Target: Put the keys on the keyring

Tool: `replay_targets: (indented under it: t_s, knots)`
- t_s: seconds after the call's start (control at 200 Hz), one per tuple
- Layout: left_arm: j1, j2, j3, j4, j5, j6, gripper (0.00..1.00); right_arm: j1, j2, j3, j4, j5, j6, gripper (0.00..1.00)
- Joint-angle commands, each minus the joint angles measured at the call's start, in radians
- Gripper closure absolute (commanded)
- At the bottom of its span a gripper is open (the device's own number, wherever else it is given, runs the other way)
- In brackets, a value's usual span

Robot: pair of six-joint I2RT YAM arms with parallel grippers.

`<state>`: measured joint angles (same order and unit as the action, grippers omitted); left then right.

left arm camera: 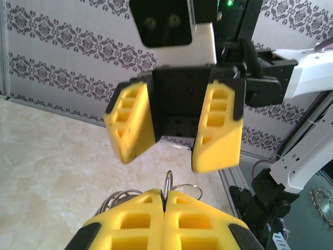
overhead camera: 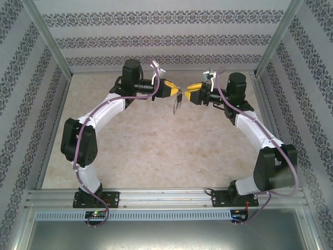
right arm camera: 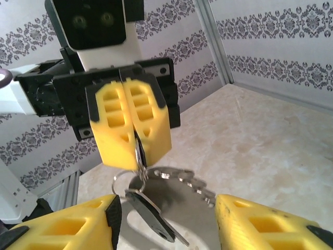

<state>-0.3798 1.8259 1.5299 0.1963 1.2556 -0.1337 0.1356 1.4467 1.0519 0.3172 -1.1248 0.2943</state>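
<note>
The left gripper (overhead camera: pixel 173 89) is raised above the marble-patterned tabletop (overhead camera: pixel 156 151), its yellow jaws pressed together on a thin wire ring at the top of the keyring (right arm camera: pixel 182 174). The silver oval loop, with its chain-like strip along one side, dangles below the closed jaws, clear of the tabletop. The key (right arm camera: pixel 151 211), with its dark head and short blade, hangs slanted against the loop. Just right of it, the right gripper (overhead camera: pixel 190 94) faces the left one, its jaws apart and holding nothing.
</note>
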Motion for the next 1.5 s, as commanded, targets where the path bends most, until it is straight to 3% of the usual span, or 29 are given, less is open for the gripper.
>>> replay_targets:
  t_s: [0.0,0.38,0.455,0.63,0.914,1.169,1.494]
  knots:
    - [-0.008,-0.05,0.002,0.086,0.02,-0.033,1.0,0.014,0.004,-0.015,0.121,-0.043,0.043,0.48]
    - [-0.007,-0.052,0.006,0.097,0.009,-0.042,1.0,0.062,0.063,0.023,0.132,-0.08,0.042,0.51]
    - [-0.008,-0.053,0.004,0.1,0.001,-0.042,1.0,0.064,0.068,0.017,0.132,-0.086,0.039,0.61]
    - [-0.007,-0.06,-0.004,0.12,-0.021,-0.049,1.0,0.065,0.073,-0.001,0.133,-0.079,0.037,1.0]
    - [-0.007,-0.086,-0.059,0.244,-0.056,-0.117,1.0,0.1,0.159,0.038,0.125,-0.081,0.042,1.0]
    - [-0.008,-0.099,-0.084,0.249,-0.064,-0.113,1.0,0.095,0.175,0.063,0.136,-0.064,0.055,1.0]
    - [-0.021,-0.086,-0.132,0.358,-0.076,-0.183,1.0,0.111,0.264,0.063,0.52,-0.049,0.336,1.0]
